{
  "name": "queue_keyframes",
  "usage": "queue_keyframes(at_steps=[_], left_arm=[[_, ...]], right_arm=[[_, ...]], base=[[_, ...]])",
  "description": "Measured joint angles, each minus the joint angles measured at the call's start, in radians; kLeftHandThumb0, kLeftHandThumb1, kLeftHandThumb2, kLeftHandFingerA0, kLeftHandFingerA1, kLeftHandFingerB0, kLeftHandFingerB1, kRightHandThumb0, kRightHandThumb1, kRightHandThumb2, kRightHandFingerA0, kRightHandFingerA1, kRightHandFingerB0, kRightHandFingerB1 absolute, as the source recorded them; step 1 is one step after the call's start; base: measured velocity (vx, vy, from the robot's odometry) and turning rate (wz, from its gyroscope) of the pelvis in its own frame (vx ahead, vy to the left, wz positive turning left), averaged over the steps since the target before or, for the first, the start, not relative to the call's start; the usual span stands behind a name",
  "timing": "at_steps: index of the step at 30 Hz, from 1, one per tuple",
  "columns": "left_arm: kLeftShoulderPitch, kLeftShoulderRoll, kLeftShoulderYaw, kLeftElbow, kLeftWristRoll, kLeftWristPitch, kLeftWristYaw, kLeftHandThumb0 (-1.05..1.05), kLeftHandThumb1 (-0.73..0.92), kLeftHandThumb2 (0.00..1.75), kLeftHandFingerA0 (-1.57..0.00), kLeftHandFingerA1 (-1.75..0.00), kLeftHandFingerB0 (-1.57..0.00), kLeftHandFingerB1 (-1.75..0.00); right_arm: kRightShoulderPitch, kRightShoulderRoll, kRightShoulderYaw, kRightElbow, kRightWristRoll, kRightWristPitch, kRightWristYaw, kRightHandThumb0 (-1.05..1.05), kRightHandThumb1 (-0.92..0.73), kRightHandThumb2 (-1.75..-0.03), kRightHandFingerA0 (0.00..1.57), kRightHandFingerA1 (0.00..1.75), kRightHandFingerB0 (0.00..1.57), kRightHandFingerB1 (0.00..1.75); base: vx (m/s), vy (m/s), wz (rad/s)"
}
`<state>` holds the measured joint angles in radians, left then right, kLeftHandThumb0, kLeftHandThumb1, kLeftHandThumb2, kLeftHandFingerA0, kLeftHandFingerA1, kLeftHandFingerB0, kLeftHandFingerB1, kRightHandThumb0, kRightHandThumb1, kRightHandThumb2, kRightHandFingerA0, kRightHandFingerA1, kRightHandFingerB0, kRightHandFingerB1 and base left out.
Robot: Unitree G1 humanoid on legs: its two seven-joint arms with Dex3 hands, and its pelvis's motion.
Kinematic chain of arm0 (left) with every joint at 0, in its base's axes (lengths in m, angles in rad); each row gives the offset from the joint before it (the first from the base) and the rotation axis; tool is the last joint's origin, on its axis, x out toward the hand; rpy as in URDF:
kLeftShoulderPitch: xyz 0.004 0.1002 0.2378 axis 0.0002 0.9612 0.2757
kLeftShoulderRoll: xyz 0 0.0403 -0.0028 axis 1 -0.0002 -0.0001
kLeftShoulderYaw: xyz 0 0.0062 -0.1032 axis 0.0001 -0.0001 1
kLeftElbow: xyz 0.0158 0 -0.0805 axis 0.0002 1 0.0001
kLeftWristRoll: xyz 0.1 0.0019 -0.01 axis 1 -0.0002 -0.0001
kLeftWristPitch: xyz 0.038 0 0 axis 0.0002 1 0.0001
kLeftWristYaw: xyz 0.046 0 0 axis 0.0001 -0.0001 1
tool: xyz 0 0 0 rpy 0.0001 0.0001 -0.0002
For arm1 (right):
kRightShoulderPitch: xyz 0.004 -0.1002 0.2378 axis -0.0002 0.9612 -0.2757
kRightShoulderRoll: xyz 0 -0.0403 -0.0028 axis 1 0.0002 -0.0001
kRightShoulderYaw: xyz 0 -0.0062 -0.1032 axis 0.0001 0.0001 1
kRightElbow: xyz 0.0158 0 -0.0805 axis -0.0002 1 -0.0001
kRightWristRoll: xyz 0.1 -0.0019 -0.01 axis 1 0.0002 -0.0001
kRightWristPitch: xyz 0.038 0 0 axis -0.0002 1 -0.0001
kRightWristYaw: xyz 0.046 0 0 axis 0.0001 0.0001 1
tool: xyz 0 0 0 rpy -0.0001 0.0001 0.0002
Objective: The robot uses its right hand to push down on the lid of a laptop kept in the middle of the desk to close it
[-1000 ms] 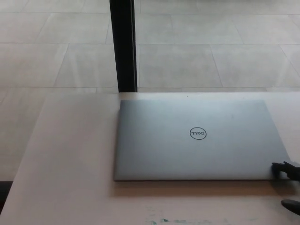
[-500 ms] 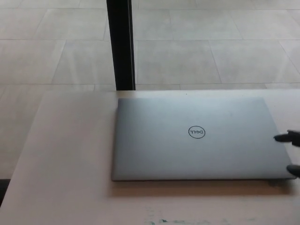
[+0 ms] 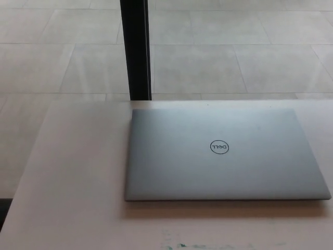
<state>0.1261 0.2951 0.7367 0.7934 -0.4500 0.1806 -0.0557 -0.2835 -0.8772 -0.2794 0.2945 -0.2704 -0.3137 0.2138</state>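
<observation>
A: As the lid lies flat on its base, the laptop (image 3: 223, 153) reads as closed; grey shell, round logo (image 3: 219, 147) at its centre, facing up.

B: Position?

A: On the pale table (image 3: 73, 182), right of the middle in the head view. Its right front corner comes close to the picture's right edge. Front edge runs parallel to the table's near edge, with a thin shadow beneath it.

B: Hands?

A: Neither shows. Left hand out of frame, right hand out of frame, so their fingers cannot be judged at all. Nothing touches the lid.

B: Anything else to log?

A: A black post (image 3: 136, 49) stands upright beyond the table's far edge, just behind the laptop's back left corner. Tiled floor (image 3: 234, 47) behind it. Faint greenish marks (image 3: 179, 244) on the table near the bottom edge.
</observation>
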Motion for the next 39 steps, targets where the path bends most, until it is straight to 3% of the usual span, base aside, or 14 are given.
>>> queue_keyframes(at_steps=[1,2,12,13,14,18,20,21,22,32,35,36,38,39], left_arm=[[0.0,0.0,0.0,0.001,0.0,0.0,0.0,-1.02,0.92,0.89,-0.24,-0.9,-0.17,-0.67],[0.001,0.0,0.0,0.0,0.0,0.0,0.0,-0.96,0.81,1.21,-0.27,-0.83,-0.22,-0.68],[0.007,-0.002,0.0,0.0,0.0,0.0,0.0,-1.04,0.92,0.91,-0.24,-0.97,-0.18,-0.72],[0.007,-0.003,0.0,0.0,0.0,0.0,0.0,-1.04,0.91,0.9,-0.26,-0.98,-0.19,-0.72],[0.007,-0.003,0.0,0.0,0.0,0.0,0.0,-1.04,0.92,0.89,-0.24,-0.97,-0.17,-0.71],[0.008,-0.003,0.0,0.0,0.0,0.0,0.0,-0.98,0.81,1.22,-0.27,-0.83,-0.21,-0.69],[0.007,-0.003,0.0,0.0,0.0,0.0,0.0,-1.03,0.92,0.9,-0.24,-0.93,-0.18,-0.71],[0.006,-0.003,0.0,0.001,0.0,0.0,0.0,-1.03,0.92,0.89,-0.25,-0.92,-0.18,-0.7],[0.005,-0.003,0.0,0.001,0.0,0.0,0.0,-1.04,0.92,0.88,-0.27,-0.97,-0.2,-0.71],[-0.002,-0.003,-0.001,-0.002,0.0,0.0,0.0,-0.98,0.82,1.22,-0.26,-0.85,-0.21,-0.71],[-0.004,-0.003,0.0,-0.002,-0.001,0.0,0.0,-1.03,0.92,0.9,-0.24,-0.97,-0.16,-0.7],[-0.004,-0.003,0.0,-0.002,-0.001,0.0,0.0,-1.03,0.92,0.89,-0.24,-0.96,-0.17,-0.71],[-0.006,-0.003,0.0,-0.002,-0.002,0.0,0.0,-1.05,0.91,0.9,-0.23,-0.91,-0.17,-0.69],[-0.007,-0.003,0.0,-0.002,-0.003,0.0,0.0,-1.03,0.92,0.98,-0.24,-0.9,-0.16,-0.68]], right_arm=[[0.019,0.0,-0.03,0.013,0.006,-0.002,0.0,-0.87,-0.87,-0.66,0.47,0.91,0.49,0.66],[0.043,0.0,-0.07,0.034,0.013,-0.003,0.0,-0.86,-0.89,-0.67,0.45,0.9,0.44,0.69],[0.208,0.018,-0.357,0.232,0.099,-0.001,-0.01,-0.85,-0.92,-0.79,0.34,1.38,0.09,0.94],[0.216,0.021,-0.384,0.256,0.11,0.0,-0.012,-0.81,-0.78,-1.21,0.62,1.13,0.22,0.75],[0.225,0.027,-0.416,0.284,0.123,0.001,-0.014,-0.81,-0.92,-0.74,0.53,1.41,0.15,0.85],[0.241,0.055,-0.517,0.379,0.165,0.01,-0.025,-0.88,-0.92,-0.76,0.52,1.5,0.08,0.99],[0.244,0.067,-0.559,0.416,0.185,0.017,-0.028,-0.88,-0.92,-0.73,0.66,1.61,0.12,1.04],[0.244,0.074,-0.582,0.434,0.197,0.022,-0.029,-0.87,-0.75,-1.2,0.8,1.28,0.25,0.83],[0.244,0.082,-0.608,0.452,0.209,0.029,-0.031,-0.91,-0.92,-0.77,0.54,1.53,0.12,1.2],[0.23,0.171,-0.819,0.574,0.33,0.094,-0.052,-0.99,-0.92,-0.78,0.53,1.44,0.19,1.07],[0.22,0.199,-0.872,0.604,0.366,0.117,-0.064,-1.03,-0.92,-0.75,0.5,1.42,0.09,1.03],[0.215,0.208,-0.887,0.61,0.377,0.125,-0.067,-1.05,-0.77,-1.27,0.59,1.23,0.24,0.86],[0.205,0.228,-0.917,0.621,0.402,0.141,-0.074,-1.04,-0.79,-1.29,0.57,1.21,0.23,0.85],[0.199,0.24,-0.933,0.625,0.416,0.151,-0.081,-0.99,-0.92,-0.73,0.59,1.43,0.19,1.07]], base=[[0.0,0.0,0.0],[0.0,0.0,0.0],[0.0,0.0,0.0],[0.0,0.0,0.0],[0.0,0.0,0.0],[0.0,0.0,0.0],[0.0,0.0,0.0],[0.0,0.0,0.0],[0.0,0.0,0.0],[0.0,0.0,0.0],[0.0,0.0,0.0],[0.0,0.0,0.0],[0.0,0.0,0.0],[0.0,0.0,0.0]])
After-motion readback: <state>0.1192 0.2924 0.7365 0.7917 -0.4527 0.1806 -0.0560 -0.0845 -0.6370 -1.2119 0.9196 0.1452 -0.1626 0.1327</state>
